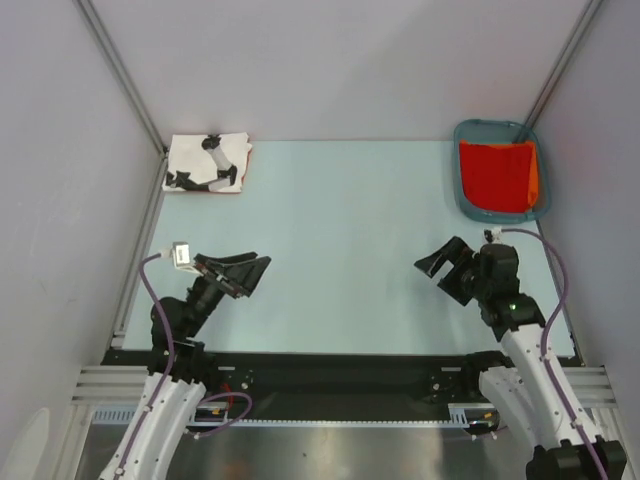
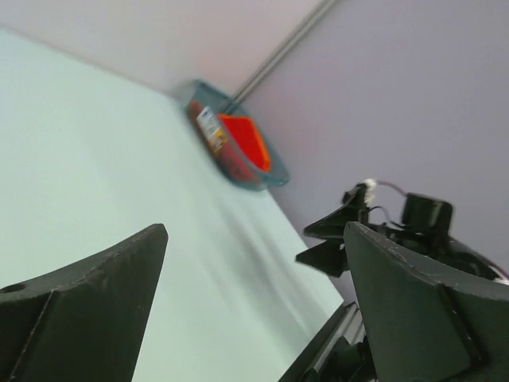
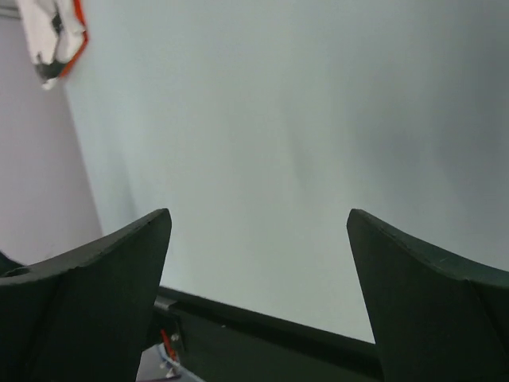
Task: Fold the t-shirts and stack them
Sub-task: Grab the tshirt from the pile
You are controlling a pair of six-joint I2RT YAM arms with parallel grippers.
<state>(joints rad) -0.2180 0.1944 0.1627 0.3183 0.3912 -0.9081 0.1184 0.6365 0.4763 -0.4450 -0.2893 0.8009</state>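
Red cloth fills the teal basket [image 1: 468, 136] at the far right corner of the bench [image 1: 340, 230]: the red t-shirt [image 1: 495, 175] lies flat inside it, reaching nearly from wall to wall, with a narrow orange strip [image 1: 535, 182] showing along its right edge. Across the bench, in the far left corner and tight against the side wall, the white t-shirt [image 1: 208, 163] sits folded into a neat rectangle, its black printed shapes facing up. A thin red edge peeks from its right side; what that edge belongs to I cannot tell. The two shirts are well apart, with pale blue-green bench between them. Nearer to me, the left claw [image 1: 250, 275] hangs above the near left part of the bench, its two black fingers spread wide with nothing between them, pointing across toward the right. The right claw [image 1: 440, 272] hangs above the near right part, also spread wide and holding nothing, pointing back toward the left. From the left wrist view, the left claw [image 2: 256, 231] frames the basket [image 2: 274, 179] with the red t-shirt [image 2: 248, 142] in it, and the right arm [image 2: 382, 231] shows just beyond. From the right wrist view, the right claw [image 3: 258, 215] frames bare bench, with the white t-shirt [image 3: 44, 32] at the upper left corner.
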